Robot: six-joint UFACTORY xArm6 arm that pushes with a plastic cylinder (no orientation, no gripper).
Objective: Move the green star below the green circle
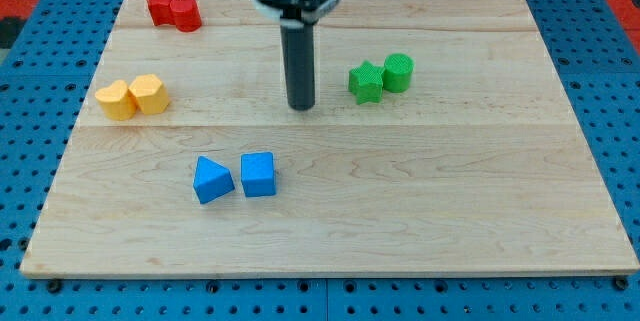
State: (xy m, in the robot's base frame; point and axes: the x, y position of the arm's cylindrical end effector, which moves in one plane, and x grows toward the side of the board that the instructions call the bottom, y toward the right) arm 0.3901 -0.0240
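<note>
The green star [366,82] lies on the wooden board at the view's upper right, touching the left side of the green circle [397,71], a short cylinder. My tip [301,107] rests on the board to the left of the green star, about a block's width and a half away from it and slightly lower in the view. The dark rod rises from the tip to the arm's head at the view's top centre.
A red star [160,5] and a red block [186,13] sit at the top left. Two yellow blocks [132,96] lie at the left. A blue triangle [211,179] and a blue cube [258,173] lie at the lower centre-left. The board's edge [320,274] borders blue pegboard.
</note>
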